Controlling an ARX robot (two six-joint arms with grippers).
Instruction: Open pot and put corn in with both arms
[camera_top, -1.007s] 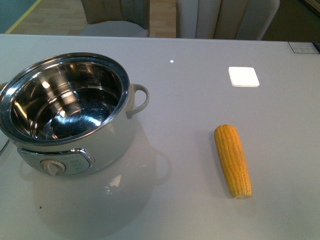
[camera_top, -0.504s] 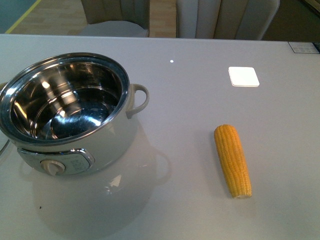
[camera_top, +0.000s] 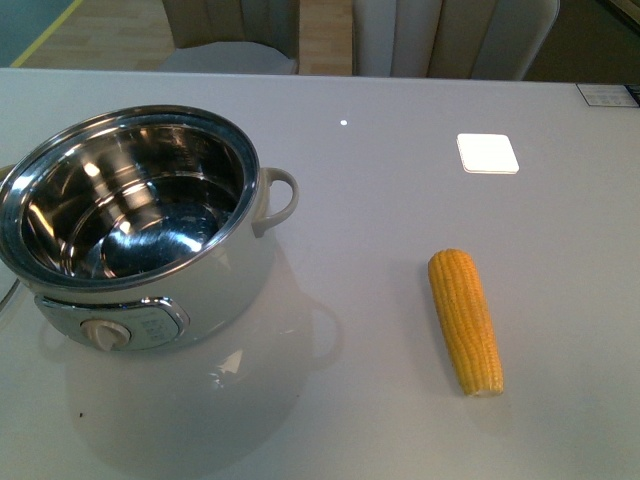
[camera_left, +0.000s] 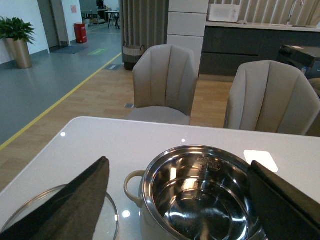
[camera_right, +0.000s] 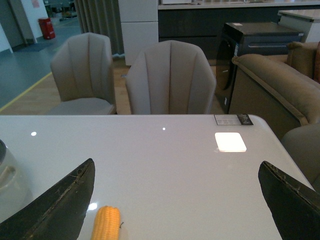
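pot stands uncovered on the table, left side, nothing in the steel bowl. lid lies flat just beside it, on the side away from the corn, so the mouth is free. corn lies on the table, well apart from the pot, on my right arm's side. left gripper: fingers spread wide, empty, facing the pot. right gripper: spread wide, empty, corn low between the fingers. judgement: opening done; right arm is lined up to pick the corn, not yet gripped.
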